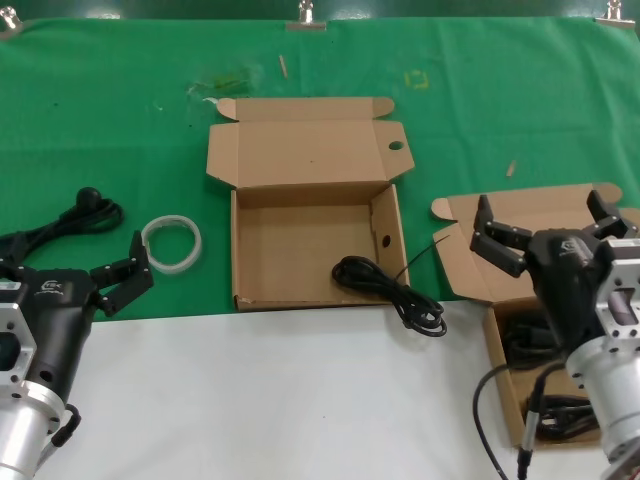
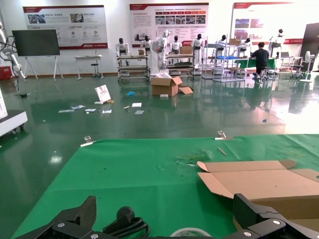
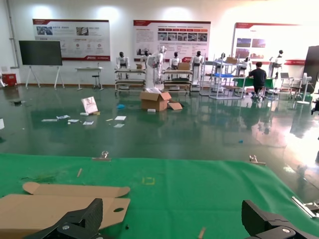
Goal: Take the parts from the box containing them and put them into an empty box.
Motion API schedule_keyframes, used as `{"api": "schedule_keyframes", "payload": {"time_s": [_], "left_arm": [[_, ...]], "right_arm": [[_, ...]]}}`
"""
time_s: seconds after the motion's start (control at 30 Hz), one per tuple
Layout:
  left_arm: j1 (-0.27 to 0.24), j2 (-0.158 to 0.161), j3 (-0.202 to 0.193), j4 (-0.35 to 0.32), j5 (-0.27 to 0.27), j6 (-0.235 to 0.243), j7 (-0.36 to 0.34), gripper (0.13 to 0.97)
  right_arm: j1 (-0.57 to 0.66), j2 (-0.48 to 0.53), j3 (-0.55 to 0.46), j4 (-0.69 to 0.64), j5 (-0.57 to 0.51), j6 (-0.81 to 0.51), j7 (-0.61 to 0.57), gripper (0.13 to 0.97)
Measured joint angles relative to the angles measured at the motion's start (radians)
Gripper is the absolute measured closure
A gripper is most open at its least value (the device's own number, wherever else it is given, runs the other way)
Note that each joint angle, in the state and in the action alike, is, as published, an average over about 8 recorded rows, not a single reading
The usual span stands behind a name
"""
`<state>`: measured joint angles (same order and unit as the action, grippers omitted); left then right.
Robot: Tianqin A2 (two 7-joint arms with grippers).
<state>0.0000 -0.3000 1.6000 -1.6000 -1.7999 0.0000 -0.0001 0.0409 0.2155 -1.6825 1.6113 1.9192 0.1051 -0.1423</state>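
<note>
The holed-lid carton (image 1: pixel 300 155) lies open at the centre. One black cord bundle (image 1: pixel 385 285) lies at its front right corner, partly spilling over the wall onto the table. The plain-lidded carton (image 1: pixel 520 215) stands at the right with more cords (image 1: pixel 530 345) inside. My right gripper (image 1: pixel 542 212) is open and empty above that carton's lid; in its wrist view (image 3: pixel 172 221) the holed lid (image 3: pixel 60 204) shows beyond it. My left gripper (image 1: pixel 70 250) is open and empty at the left, over another cord (image 1: pixel 80 212) on the cloth, which also shows in the left wrist view (image 2: pixel 124 221).
A white roll of tape (image 1: pixel 172 243) lies on the green cloth (image 1: pixel 120 120) between the left gripper and the centre carton. The white table front (image 1: pixel 280 400) lies below the cartons. Small scraps lie on the cloth at the back.
</note>
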Motion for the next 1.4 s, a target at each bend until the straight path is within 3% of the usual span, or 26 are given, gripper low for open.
{"api": "schedule_keyframes", "payload": {"time_s": [0.33, 1.4], "left_arm": [[0.0, 0.0, 0.0, 0.0, 0.0, 0.0, 0.0, 0.132], [0.0, 0.0, 0.0, 0.0, 0.0, 0.0, 0.0, 0.132]], "right_arm": [[-0.029, 0.0, 0.059, -0.008, -0.085, -0.075, 0.102, 0.129], [-0.03, -0.001, 0.06, -0.008, -0.087, -0.077, 0.104, 0.129]]}}
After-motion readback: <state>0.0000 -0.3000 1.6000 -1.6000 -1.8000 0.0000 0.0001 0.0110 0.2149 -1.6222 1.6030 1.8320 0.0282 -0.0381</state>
